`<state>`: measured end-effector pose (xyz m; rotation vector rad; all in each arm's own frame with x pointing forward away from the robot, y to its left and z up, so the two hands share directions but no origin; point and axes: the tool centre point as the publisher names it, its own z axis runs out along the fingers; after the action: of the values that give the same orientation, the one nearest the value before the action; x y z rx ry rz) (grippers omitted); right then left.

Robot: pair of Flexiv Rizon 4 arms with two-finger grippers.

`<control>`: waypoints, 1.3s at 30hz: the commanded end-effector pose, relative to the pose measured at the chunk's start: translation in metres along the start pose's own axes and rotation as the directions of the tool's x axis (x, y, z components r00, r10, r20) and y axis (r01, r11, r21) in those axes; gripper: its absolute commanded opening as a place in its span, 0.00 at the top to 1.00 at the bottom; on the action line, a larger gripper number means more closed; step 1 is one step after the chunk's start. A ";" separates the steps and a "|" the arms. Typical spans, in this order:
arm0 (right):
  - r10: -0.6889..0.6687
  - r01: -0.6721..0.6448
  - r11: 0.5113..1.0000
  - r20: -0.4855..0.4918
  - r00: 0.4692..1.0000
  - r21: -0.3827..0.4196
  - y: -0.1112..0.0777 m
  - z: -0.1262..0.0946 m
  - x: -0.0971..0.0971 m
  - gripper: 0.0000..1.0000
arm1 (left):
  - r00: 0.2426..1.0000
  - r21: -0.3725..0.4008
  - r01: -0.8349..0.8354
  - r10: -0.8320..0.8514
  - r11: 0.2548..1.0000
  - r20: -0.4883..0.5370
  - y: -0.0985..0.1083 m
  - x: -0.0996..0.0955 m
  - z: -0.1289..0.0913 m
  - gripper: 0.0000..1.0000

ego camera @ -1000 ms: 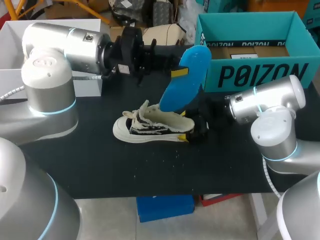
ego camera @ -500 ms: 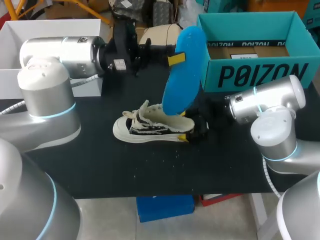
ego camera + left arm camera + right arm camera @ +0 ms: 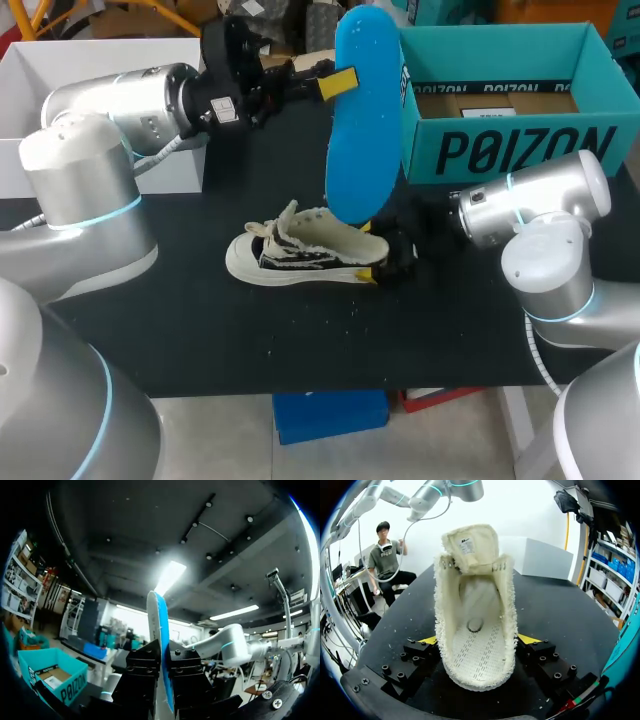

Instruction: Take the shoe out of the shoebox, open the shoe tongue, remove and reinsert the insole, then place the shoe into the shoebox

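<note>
Change: since the earlier frames my left arm has swung up and back, turning the insole (image 3: 360, 110) from a lean toward the shoebox (image 3: 510, 152) to nearly upright. The shoe (image 3: 300, 252) and my right arm have not shifted.
Left hand (image 3: 336, 84): clamped on the insole near its upper end. The left wrist view shows the insole edge-on between the fingers.
Right hand (image 3: 477, 641): closed on the shoe's heel, one finger on each side, pinning it to the bench (image 3: 200, 330).
Shoe: on its sole at mid-bench, toe toward my left, tongue pulled up, inside bare.
Insole position: in the air with its long axis near vertical and its lower end over the heel opening. I cannot tell whether it touches.
Key relation: the shoe lies below my left hand with its long axis crosswise. I judge the insole's lower end must tip toeward to slide in.
</note>
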<state>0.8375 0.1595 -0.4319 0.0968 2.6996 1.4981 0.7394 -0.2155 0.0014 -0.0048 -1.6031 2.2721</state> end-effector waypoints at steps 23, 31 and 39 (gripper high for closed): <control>0.001 -0.001 1.000 0.000 1.000 0.001 -0.002 0.004 -0.002 0.68 | 1.000 0.005 -0.010 0.010 1.000 -0.005 -0.018 0.012 0.008 1.00; -0.075 0.097 0.974 -0.113 0.991 0.205 0.004 -0.019 0.000 0.00 | 1.000 0.005 -0.010 0.010 1.000 -0.005 -0.018 0.012 0.008 1.00; -0.083 0.195 0.867 -0.254 0.964 0.458 0.013 -0.052 -0.005 0.00 | 1.000 0.005 -0.010 0.010 1.000 -0.005 -0.018 0.012 0.008 1.00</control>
<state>0.8350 0.1314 -0.4141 -0.1613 2.9022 1.1845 0.7327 -0.2144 0.0236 -0.0167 -1.5963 2.2824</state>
